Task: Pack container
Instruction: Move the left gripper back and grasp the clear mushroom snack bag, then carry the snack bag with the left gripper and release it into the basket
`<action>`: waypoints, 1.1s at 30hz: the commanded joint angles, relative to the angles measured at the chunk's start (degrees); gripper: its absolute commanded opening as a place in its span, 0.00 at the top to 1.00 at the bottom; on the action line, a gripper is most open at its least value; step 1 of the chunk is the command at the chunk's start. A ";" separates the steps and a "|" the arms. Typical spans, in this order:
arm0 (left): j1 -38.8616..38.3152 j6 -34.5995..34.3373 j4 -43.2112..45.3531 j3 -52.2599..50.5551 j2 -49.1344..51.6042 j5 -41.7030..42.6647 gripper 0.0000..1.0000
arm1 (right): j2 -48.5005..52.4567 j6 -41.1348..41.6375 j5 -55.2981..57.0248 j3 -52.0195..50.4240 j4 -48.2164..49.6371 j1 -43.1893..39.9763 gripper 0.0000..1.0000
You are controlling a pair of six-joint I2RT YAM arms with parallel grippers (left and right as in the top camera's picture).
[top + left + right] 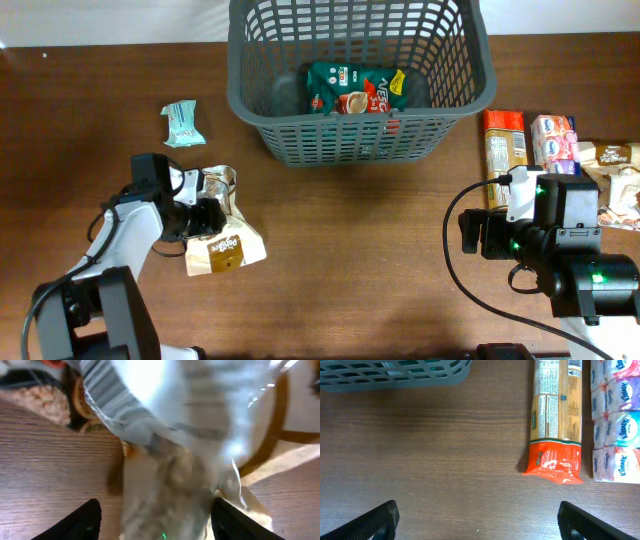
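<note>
The left hand (207, 216), closing on the tan snack packet (232, 252), is the nearer one; the container (300, 140) lies farther back and to its right.

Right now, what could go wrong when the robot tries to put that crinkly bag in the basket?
1. The brown-and-white packet looks crumpled and floppy between the left jaws. I cannot tell how firmly it will be held, so it might slip out when lifted.
2. The basket has tall walls. A packet dangling low could catch on the rim and drop outside onto the table.
</note>
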 commanded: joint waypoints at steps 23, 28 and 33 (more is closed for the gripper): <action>0.04 -0.90 0.76 1.60 5.33 4.31 0.98 | -0.55 0.68 -0.74 1.07 0.13 0.35 0.01; 0.04 -0.85 -3.17 7.54 5.14 4.63 0.98 | -0.55 0.68 -0.74 1.07 -0.02 0.35 0.01; 0.04 -0.87 -8.26 15.78 4.11 3.87 0.98 | -0.55 0.68 -0.74 1.07 -0.04 0.35 0.01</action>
